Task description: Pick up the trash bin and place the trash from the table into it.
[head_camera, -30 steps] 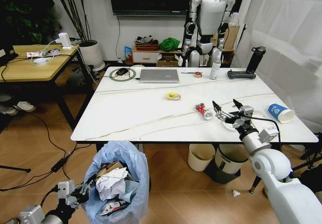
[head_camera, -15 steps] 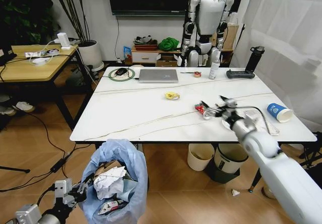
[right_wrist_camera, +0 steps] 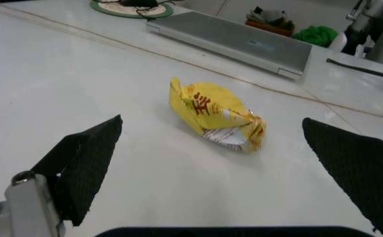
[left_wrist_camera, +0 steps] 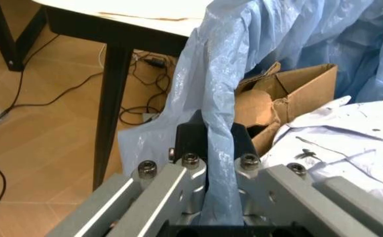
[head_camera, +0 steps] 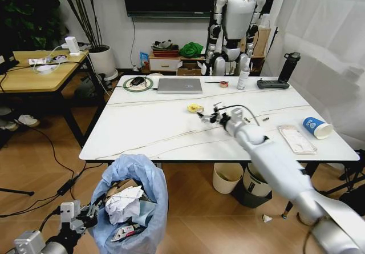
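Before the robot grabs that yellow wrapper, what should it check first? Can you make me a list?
1. Right hand open: ok, its fingers are spread wide.
2. Yellow wrapper between the fingers: ok, it lies just ahead of them, untouched.
3. Nothing crowding the wrapper on the table: ok, the laptop sits well behind it.
4. Left hand gripping the trash bin: ok, it pinches the blue liner.
5. Room left in the bin: cannot tell, paper and cardboard already sit high.
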